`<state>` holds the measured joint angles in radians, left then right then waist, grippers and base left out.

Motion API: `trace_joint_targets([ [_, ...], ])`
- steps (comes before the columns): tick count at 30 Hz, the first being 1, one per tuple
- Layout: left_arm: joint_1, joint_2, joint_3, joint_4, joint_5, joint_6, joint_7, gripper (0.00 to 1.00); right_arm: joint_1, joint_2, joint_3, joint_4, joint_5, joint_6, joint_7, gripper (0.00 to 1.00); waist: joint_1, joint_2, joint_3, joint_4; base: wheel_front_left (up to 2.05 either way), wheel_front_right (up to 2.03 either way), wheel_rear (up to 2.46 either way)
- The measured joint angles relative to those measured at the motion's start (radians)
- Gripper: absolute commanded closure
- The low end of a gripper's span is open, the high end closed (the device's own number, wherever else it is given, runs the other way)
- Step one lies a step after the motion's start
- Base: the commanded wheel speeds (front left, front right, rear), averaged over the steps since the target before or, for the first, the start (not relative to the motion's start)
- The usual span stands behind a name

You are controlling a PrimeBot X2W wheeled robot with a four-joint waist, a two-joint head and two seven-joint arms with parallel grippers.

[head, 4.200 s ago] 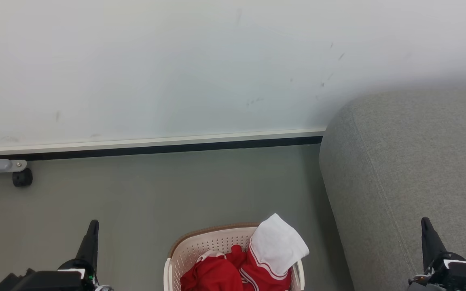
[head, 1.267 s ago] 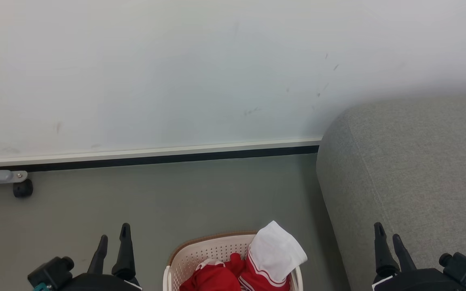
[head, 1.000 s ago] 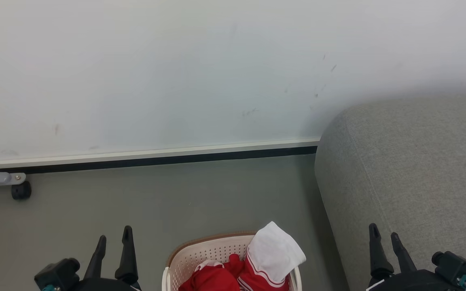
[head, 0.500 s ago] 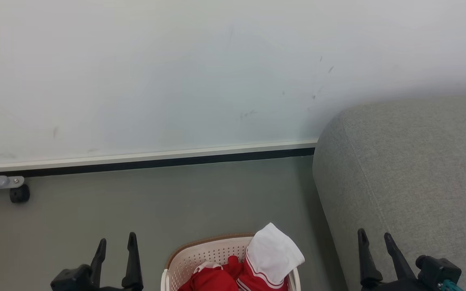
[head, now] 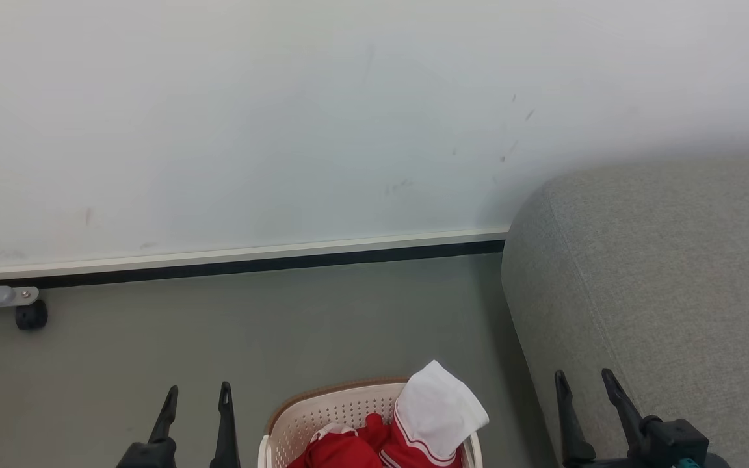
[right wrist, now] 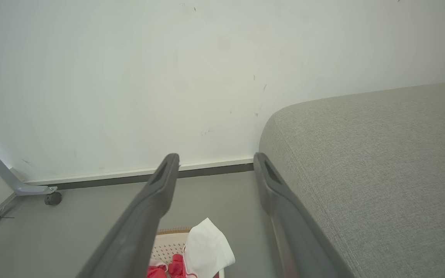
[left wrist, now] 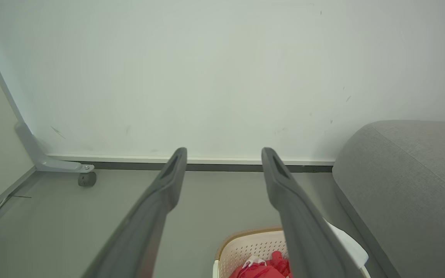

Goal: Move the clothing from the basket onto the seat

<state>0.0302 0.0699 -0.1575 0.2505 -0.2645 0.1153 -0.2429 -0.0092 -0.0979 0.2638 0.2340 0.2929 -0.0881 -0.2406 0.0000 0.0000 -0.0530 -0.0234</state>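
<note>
Head view, basket: set on the floor at 6 o'clock, just beside the rounded edge of the seat.
Head view, clothing: heaped inside the basket, red with white stripes. A white fold is raised above the rim on the basket's 3 o'clock side.
Head view, seat: spread from 2 to 5 o'clock, backed against the wall.
Head view, left tool: held at 7 o'clock over the floor, fingers parted wide, nothing gripped.
Head view, right tool: held at 5 o'clock in front of the seat's side, fingers parted wide, nothing gripped.
Left wrist view: the two fingers are spread wide and are empty. The basket with the clothing is seen at 5 o'clock, partly hidden behind one finger.
Right wrist view: the fingers are spread wide and are empty. The clothing in the basket is seen at 6 o'clock between them, and the seat at 3 o'clock.
</note>
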Motion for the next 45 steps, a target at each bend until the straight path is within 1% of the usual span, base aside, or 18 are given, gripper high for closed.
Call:
trace_joint_targets([
  [3, 0.001, 0.000, -0.006, 0.003, 0.039, 0.000, -0.010, 0.00, 0.001, -0.001, 0.005, -0.001, -0.038, -0.001, -0.009, 0.00, 0.0000, 0.0000, -0.001, -0.001, 0.00, 0.00, 0.00],
  [31, 0.002, -0.007, 0.001, 0.031, 0.039, -0.003, -0.010, 0.00, 0.006, 0.001, -0.014, 0.004, -0.047, 0.005, -0.009, 0.00, 0.0000, 0.0000, 0.004, 0.003, 0.00, 0.00, 0.00],
  [39, 0.015, -0.007, -0.006, 0.021, 0.049, -0.020, -0.010, 0.00, 0.026, 0.001, -0.032, -0.022, -0.050, 0.005, -0.009, 0.00, 0.0000, 0.0000, 0.036, 0.002, 0.00, 0.00, 0.00],
  [45, 0.010, 0.003, -0.027, 0.012, 0.086, -0.037, -0.010, 0.00, 0.023, 0.000, -0.037, -0.056, -0.059, 0.005, -0.009, 0.00, 0.0000, 0.0000, 0.086, -0.001, 0.00, 0.00, 0.00],
])
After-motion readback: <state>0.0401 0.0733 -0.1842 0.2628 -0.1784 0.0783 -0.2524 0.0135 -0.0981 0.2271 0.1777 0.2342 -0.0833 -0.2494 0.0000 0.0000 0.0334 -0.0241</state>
